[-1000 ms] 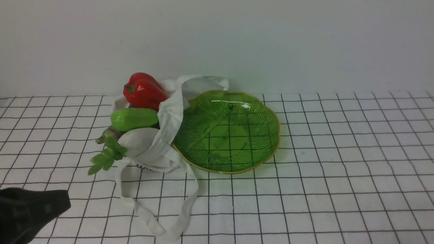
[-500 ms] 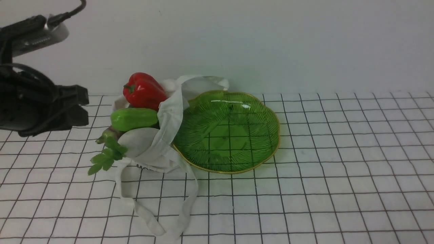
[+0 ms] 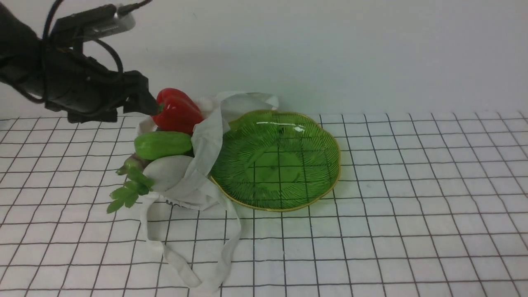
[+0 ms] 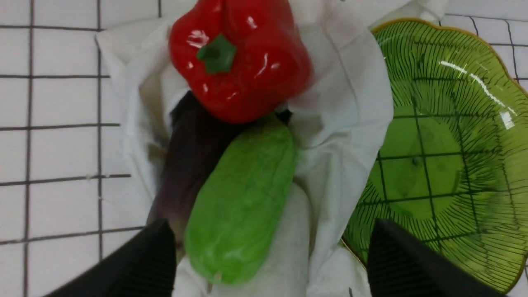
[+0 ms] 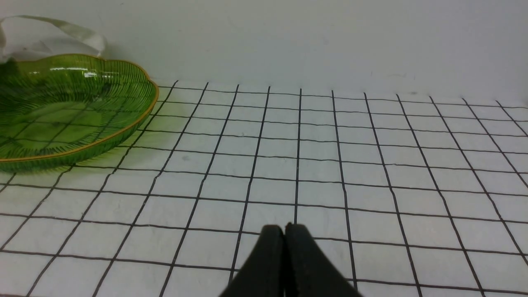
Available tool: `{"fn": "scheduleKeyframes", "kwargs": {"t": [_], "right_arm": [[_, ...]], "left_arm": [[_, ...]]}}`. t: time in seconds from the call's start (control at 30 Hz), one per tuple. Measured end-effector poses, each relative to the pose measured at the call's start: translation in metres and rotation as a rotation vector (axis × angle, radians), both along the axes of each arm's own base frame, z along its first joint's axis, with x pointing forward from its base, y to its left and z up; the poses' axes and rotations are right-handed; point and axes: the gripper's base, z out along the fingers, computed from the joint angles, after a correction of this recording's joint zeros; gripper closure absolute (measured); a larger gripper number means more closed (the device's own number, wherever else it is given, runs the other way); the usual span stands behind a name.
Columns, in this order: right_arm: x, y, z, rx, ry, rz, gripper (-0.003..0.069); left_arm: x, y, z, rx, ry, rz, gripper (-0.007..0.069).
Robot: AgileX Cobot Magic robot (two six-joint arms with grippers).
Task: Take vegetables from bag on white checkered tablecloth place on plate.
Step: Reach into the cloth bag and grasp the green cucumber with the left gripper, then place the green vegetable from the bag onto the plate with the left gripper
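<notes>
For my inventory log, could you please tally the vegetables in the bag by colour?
Red: 1, bell pepper
Green: 1, cucumber
Purple: 1, eggplant
White: 1, radish
Total: 4

Our left claw is the one thing we see change. A second ago only a dark blur of it shows in the lower left corner of the front view. Half a second ago it sits at the left edge at mid height, well apart from the bag. Now it fills the upper left of the frame, higher and further right, its tip just beside the stem end of the red bell pepper. We cannot tell whether they touch. The wrist camera moves with it.
</notes>
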Motion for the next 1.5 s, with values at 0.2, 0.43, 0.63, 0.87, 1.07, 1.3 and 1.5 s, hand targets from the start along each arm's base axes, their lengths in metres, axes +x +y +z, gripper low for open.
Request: {"fn": "scheduleKeyframes", "kwargs": {"t": [0.2,0.43,0.63,0.87,1.07,1.3,1.5], "right_arm": [[0.000,0.000,0.000,0.000,0.000,0.000,0.0674],[0.000,0.000,0.000,0.000,0.000,0.000,0.0674],[0.000,0.000,0.000,0.000,0.000,0.000,0.0674],[0.000,0.000,0.000,0.000,0.000,0.000,0.0674],[0.000,0.000,0.000,0.000,0.000,0.000,0.0674],[0.000,0.000,0.000,0.000,0.000,0.000,0.0674],[0.000,0.000,0.000,0.000,0.000,0.000,0.0674]], "left_arm": [[0.026,0.000,-0.044,0.052,0.073,-0.089,0.0062],[0.030,-0.002,-0.057,0.049,0.096,-0.118,0.0062],[0.032,-0.002,-0.065,0.053,0.117,-0.136,0.0175],[0.024,0.000,-0.047,0.086,0.086,-0.158,0.0262],[-0.009,0.018,0.020,0.271,-0.036,-0.187,0.0262],[-0.049,0.023,0.056,0.356,0.002,-0.232,0.0262],[-0.070,0.005,0.078,0.205,-0.032,-0.261,0.0262]]}}
